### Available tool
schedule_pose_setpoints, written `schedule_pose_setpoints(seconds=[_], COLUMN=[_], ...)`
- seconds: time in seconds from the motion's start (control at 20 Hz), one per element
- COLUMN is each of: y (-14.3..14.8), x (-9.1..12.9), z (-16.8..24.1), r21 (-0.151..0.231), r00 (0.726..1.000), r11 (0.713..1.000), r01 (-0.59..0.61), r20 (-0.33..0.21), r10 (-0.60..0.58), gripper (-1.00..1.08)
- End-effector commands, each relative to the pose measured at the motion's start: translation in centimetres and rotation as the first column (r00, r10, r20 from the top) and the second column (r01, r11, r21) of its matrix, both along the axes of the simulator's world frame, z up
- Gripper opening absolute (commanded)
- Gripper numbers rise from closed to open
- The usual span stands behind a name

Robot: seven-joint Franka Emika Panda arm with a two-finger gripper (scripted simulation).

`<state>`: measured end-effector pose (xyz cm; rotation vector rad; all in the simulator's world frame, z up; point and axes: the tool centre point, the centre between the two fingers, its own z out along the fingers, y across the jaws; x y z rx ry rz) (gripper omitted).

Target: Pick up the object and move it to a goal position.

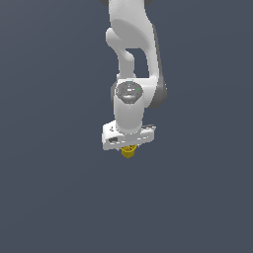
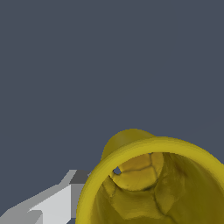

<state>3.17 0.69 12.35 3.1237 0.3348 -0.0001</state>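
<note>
In the exterior view, my arm [image 1: 132, 59] comes down from the top edge of the frame, where its upper part is cut off, and hangs near the centre against a plain dark blue-grey background. My wrist points straight down, with the round grey joint cap facing the camera and my white hand tilted slightly, its lower end toward the left of the frame. My gripper [image 1: 128, 146] sits just below centre. The yellow cup [image 1: 128, 151] pokes out directly beneath it, touching its underside; its body and the near part of its rim show, the far top part hidden behind my hand. My fingers themselves are too small and covered to make out here, so I cannot tell how wide the jaws stand, though the cup appears to be held between them. I count one arm and one cup.

In the wrist view, the cup fills the lower right of the frame [image 2: 131, 151], its wide rim facing the camera and its hollow inside in sight. It is cut off by the bottom and right edges. One pale grey finger [image 2: 57, 203] shows at the lower left, right beside the rim; the other is out of sight.
</note>
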Motion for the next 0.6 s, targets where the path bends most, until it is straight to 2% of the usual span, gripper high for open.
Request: schedule_pose_setpoints(seconds=[0.0,0.55], y=[0.6,1.5], x=[1.0,2.6], z=[1.0,2.4], r21=[0.0,0.0], r00=[1.0,1.0], r11=[1.0,1.0], r01=[0.001,0.001], r20=[0.0,0.0], r10=[-0.001,-0.001], gripper=[-1.0,-1.0])
